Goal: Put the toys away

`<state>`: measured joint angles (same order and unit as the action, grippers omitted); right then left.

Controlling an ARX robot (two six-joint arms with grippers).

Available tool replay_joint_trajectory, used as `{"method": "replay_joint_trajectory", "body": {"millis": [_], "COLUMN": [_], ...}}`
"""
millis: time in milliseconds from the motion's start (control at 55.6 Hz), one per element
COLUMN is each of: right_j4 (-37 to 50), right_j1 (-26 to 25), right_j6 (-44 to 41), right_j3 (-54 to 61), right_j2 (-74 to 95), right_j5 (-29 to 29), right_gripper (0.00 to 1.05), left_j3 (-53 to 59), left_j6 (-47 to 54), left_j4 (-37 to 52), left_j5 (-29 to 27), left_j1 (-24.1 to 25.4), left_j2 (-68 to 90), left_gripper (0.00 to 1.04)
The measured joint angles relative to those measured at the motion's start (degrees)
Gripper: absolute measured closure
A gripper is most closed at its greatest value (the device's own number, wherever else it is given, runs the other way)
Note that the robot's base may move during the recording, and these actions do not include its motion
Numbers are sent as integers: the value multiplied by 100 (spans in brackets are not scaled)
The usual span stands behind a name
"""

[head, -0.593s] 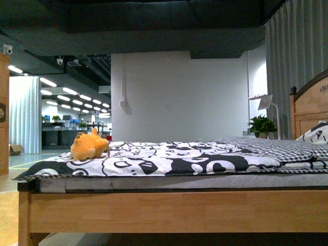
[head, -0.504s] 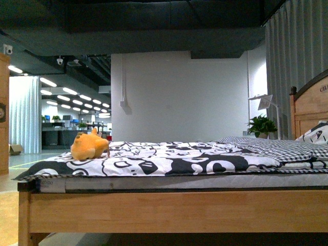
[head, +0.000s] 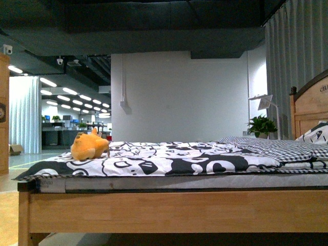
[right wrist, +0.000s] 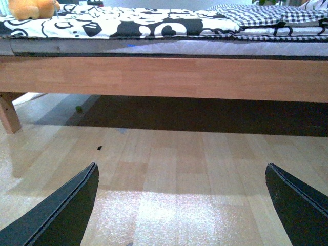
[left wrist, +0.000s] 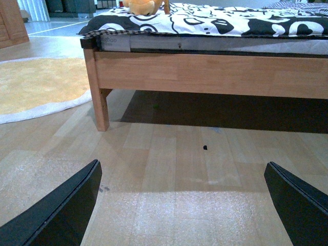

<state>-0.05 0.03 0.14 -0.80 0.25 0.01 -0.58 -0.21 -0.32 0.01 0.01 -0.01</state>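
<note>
Straight ahead on a pale wood floor [left wrist: 169, 148], a wide wooden bed [head: 174, 210] under a black-and-white patterned cover [head: 169, 163], with a checked blanket [head: 277, 147] toward the headboard end on the right and a round yellow rug [left wrist: 36, 87] off its left corner. Lying on the cover near the bed's left end, well apart from both arms: the orange-yellow plush toy [head: 88, 146], soft and rounded, in sight from both wrist cameras. Low in front of the bed rail, left claw [left wrist: 182, 165] and right claw [right wrist: 182, 165] each spread wide and holding nothing, only bare floor showing in the gap.
</note>
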Motion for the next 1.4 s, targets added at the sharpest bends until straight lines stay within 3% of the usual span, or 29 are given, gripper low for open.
{"method": "replay_joint_trajectory", "body": {"millis": [1403], "right_j4": [0], "right_j1": [0], "right_j6": [0], "right_j3": [0], "right_j2": [0], "right_j5": [-2], "right_gripper": [7], "left_j3": [0], "left_j6": [0], "left_j4": [0], "left_j5": [-2], "left_j1": [0], "left_j2": [0], "left_gripper": [6]}}
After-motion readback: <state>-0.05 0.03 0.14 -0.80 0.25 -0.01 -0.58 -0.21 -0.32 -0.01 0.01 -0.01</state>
